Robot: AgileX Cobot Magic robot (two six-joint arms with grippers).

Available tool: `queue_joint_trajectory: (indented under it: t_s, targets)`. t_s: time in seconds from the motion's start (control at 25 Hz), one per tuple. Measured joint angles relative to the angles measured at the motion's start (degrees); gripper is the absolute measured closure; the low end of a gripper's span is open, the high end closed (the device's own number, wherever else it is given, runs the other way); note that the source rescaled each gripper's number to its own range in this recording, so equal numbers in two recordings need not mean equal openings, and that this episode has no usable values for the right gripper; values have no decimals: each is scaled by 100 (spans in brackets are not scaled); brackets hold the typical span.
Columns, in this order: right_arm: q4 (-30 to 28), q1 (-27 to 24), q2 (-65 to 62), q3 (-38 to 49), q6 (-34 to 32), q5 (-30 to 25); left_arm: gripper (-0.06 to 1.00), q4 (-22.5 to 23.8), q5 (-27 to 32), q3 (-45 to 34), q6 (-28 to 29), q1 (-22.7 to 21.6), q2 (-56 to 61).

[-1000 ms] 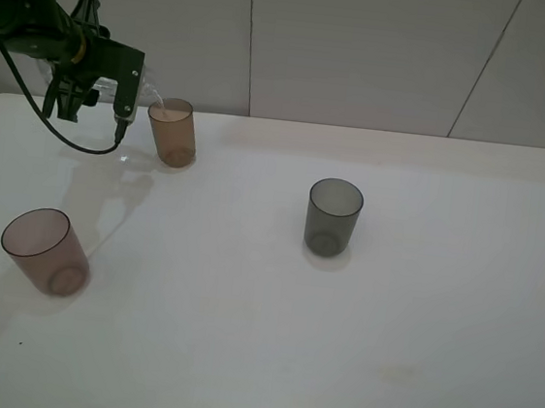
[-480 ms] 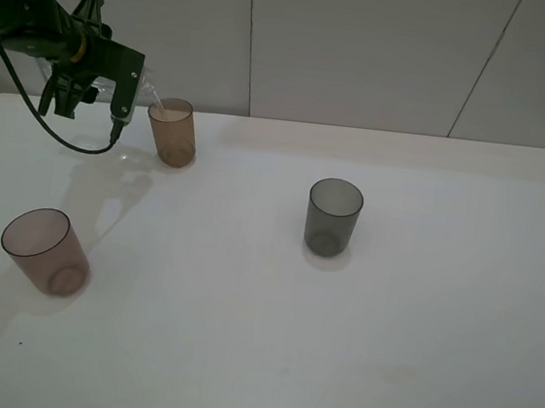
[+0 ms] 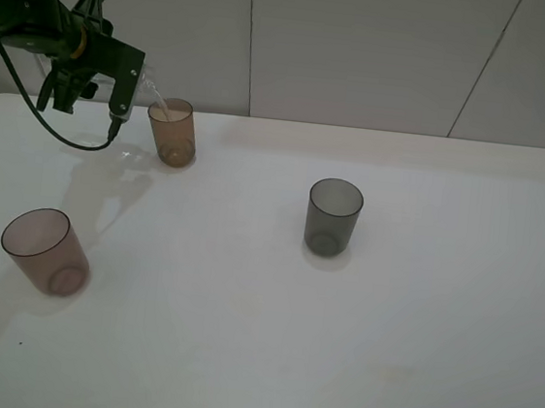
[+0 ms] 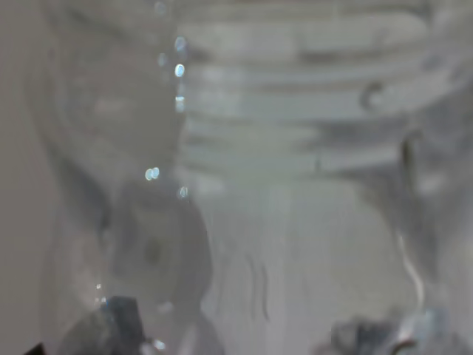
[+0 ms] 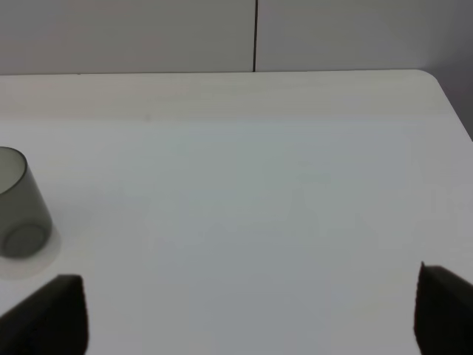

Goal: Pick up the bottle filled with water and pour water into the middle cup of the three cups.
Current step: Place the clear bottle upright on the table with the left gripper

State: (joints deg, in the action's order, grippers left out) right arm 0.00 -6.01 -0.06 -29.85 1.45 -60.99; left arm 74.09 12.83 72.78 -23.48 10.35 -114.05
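The clear bottle [image 3: 149, 90] is tilted with its open neck over the rim of the amber-brown middle cup [image 3: 173, 133] at the back left of the table. My left gripper [image 3: 130, 74] is shut on the bottle and hides most of its body. Up close in the left wrist view, the bottle's threaded neck [image 4: 295, 103] and rounded shoulder fill the picture. A pale streak runs from the neck into the cup. Of the three cups, the pinkish-mauve one [image 3: 45, 251] stands front left and the smoky grey one [image 3: 333, 217] near the middle. My right gripper [image 5: 247, 314] is open over bare table.
The grey cup [image 5: 18, 203] also shows in the right wrist view, well off to one side of the right gripper's fingers. The white table [image 3: 268, 340] ends at a pale panelled wall [image 3: 367, 48] behind. A black cable [image 3: 61, 133] hangs from the left arm.
The left arm has lifted a little and the bottle leans slightly more towards the amber cup. The cups have not moved.
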Motion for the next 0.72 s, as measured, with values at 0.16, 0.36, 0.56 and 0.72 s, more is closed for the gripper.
queue_joint_trajectory:
  t_s: [0.16,0.36,0.56,0.72]
  targets:
    - [0,0,0,0,0,0,94,115,0,0,0,0,0]
    - [0,0,0,0,0,0,94,344,0,35,0,0,0]
    - [0,0,0,0,0,0,94,550,0,45,0,0,0]
    - [0,0,0,0,0,0,94,693,0,45,0,0,0]
